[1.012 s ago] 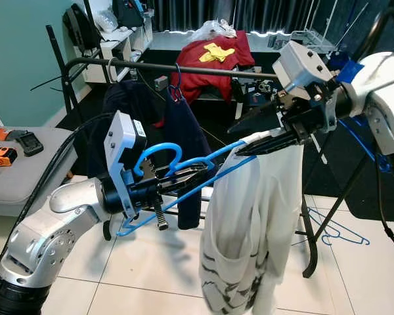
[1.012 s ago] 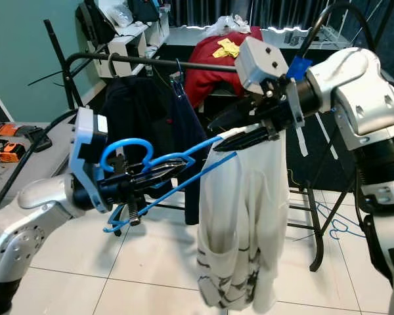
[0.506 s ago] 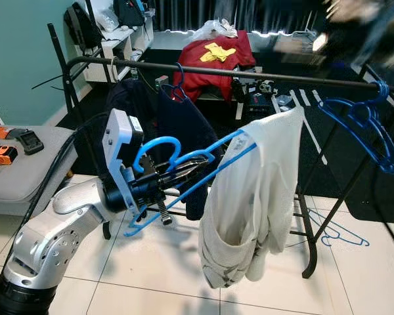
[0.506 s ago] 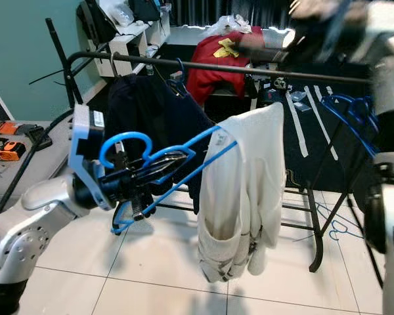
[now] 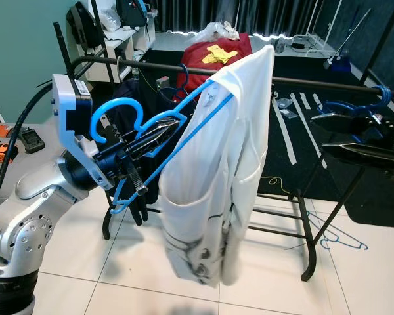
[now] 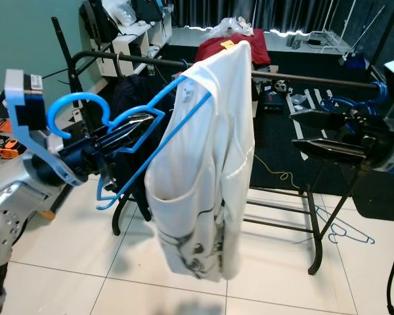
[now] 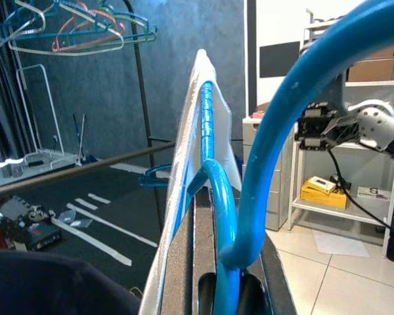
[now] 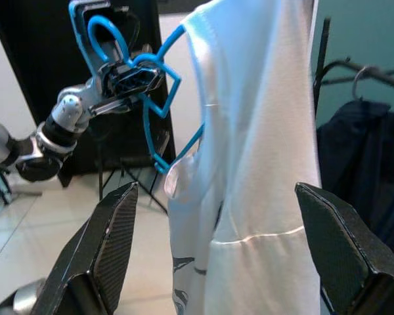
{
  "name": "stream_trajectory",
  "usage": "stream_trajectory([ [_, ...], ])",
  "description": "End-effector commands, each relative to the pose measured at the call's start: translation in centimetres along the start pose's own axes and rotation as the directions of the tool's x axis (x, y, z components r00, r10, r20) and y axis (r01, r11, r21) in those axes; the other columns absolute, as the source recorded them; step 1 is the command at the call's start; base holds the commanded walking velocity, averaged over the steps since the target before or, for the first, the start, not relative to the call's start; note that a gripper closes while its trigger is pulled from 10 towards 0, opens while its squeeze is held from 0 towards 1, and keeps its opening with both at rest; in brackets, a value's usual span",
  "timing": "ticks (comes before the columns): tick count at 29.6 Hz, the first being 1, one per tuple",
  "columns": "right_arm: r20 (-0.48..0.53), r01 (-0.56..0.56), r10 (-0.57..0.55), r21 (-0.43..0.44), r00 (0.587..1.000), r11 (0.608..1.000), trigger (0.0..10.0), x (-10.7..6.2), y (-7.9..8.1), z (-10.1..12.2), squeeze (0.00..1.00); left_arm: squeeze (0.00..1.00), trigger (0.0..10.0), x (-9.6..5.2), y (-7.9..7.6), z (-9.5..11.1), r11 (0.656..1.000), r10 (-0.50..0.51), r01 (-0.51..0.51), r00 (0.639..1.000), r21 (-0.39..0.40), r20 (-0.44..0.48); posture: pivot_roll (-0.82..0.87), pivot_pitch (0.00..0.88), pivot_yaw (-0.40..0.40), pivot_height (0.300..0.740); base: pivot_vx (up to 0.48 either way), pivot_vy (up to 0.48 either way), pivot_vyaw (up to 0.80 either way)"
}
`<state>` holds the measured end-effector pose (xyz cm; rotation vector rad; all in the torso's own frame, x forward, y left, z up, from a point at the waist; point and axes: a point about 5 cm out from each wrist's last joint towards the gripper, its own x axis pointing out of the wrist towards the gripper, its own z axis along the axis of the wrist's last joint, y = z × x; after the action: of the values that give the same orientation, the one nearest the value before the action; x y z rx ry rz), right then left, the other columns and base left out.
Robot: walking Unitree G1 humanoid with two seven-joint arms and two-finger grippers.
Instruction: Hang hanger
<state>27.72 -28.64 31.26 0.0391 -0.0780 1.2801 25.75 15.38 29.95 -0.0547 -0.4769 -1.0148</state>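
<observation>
Head eyes look down-forward; the wrist cameras face each other — all share the white shirt (image 5: 210, 170).

Two end effectors were in view: the left end effector (image 5: 159, 129) at the centre left of the frame and the right end effector (image 5: 328, 134) at the right. One light blue hanger (image 5: 121, 115) carried one white garment (image 5: 213, 177). One black clothes rail (image 5: 315, 83) crossed the upper frame, with several dark blue hangers (image 5: 374, 105) hooked on it at the right. One more blue hanger (image 5: 345, 237) lay on the floor at the lower right. One red garment (image 5: 210, 56) lay at the upper centre.
</observation>
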Motion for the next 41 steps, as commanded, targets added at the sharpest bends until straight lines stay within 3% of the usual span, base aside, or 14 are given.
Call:
stream_trajectory([
  [1,0.013,-0.006,0.006,-0.008,1.000,1.000,10.0,0.1,0.1,0.0,0.00,0.00,0.0,0.0,0.0,1.3,0.999,-0.019,0.018,0.999,0.040,0.035,-0.14,0.025,-0.020,0.736,0.000,0.000,0.00],
  [7,0.085,0.070,-0.067,-0.040,0.994,0.997,10.0,0.9,-1.0,-0.5,0.00,0.00,0.0,0.4,-0.7,2.2,0.996,-0.085,0.082,0.994,0.046,0.064,-0.13,0.022,-0.021,0.736,0.000,0.000,0.00],
  [12,0.136,0.124,-0.112,-0.080,0.984,0.989,10.0,2.6,-1.9,-0.3,0.00,0.00,0.0,0.3,-1.3,2.9,0.991,-0.132,0.129,0.989,0.045,0.073,-0.12,0.023,-0.022,0.736,0.000,0.000,0.00],
  [15,0.129,0.089,-0.080,-0.065,0.988,0.994,10.0,3.9,-1.6,-0.8,0.00,0.00,0.0,0.2,-1.3,3.2,0.989,-0.146,0.143,0.986,0.046,0.082,-0.12,0.025,-0.024,0.736,0.000,0.000,0.00],
  [18,0.129,0.089,-0.080,-0.065,0.988,0.994,10.0,3.9,-1.6,-0.8,0.00,0.00,0.0,0.2,-1.3,3.2,0.989,-0.146,0.143,0.986,0.046,0.082,-0.12,0.025,-0.024,0.736,0.000,0.000,0.00],
  [21,0.049,-0.061,0.060,0.019,0.997,0.998,10.0,5.6,-0.3,-2.6,0.00,0.00,0.0,0.3,-1.4,3.5,0.988,-0.154,0.149,0.983,0.051,0.098,-0.11,0.028,-0.028,0.736,0.000,0.000,0.00],
  [22,0.049,-0.061,0.060,0.019,0.997,0.998,10.0,5.6,-0.3,-2.6,0.00,0.00,0.0,0.3,-1.4,3.5,0.988,-0.154,0.149,0.983,0.051,0.098,-0.11,0.028,-0.028,0.736,0.000,0.000,0.00],
  [23,0.038,-0.138,0.135,0.073,0.990,0.988,4.8,6.1,0.4,-3.2,0.00,0.00,0.0,0.4,-1.4,3.6,0.987,-0.155,0.150,0.982,0.053,0.104,-0.11,0.029,-0.030,0.736,0.000,0.000,0.00],
  [24,0.038,-0.138,0.135,0.073,0.990,0.988,4.8,6.1,0.4,-3.2,0.00,0.00,0.0,0.4,-1.4,3.6,0.987,-0.155,0.150,0.982,0.053,0.104,-0.11,0.029,-0.030,0.736,0.000,0.000,0.00],
  [25,0.050,-0.197,0.193,0.111,0.980,0.974,0.0,6.5,1.0,-3.5,0.00,0.00,0.0,0.6,-1.4,3.7,0.987,-0.154,0.148,0.982,0.053,0.109,-0.11,0.029,-0.031,0.736,0.000,0.000,0.00],
  [31,0.098,-0.238,0.226,0.131,0.969,0.963,0.0,6.8,1.3,-3.2,0.00,0.00,0.0,0.7,-1.4,3.8,0.989,-0.141,0.136,0.983,0.051,0.119,-0.12,0.029,-0.031,0.736,0.000,0.000,0.00],
  [38,0.115,-0.177,0.165,0.103,0.980,0.979,0.0,6.8,0.6,-3.0,0.00,0.00,0.0,0.6,-1.2,3.8,0.992,-0.121,0.115,0.986,0.055,0.115,-0.12,0.028,-0.032,0.736,0.000,0.000,0.00],
  [41,0.195,-0.095,0.081,0.063,0.977,0.993,0.0,6.8,-0.4,-1.8,0.00,0.00,0.0,0.1,-0.5,3.6,0.996,-0.065,0.059,0.993,0.062,0.097,-0.12,0.026,-0.033,0.736,0.000,0.000,0.00],
])
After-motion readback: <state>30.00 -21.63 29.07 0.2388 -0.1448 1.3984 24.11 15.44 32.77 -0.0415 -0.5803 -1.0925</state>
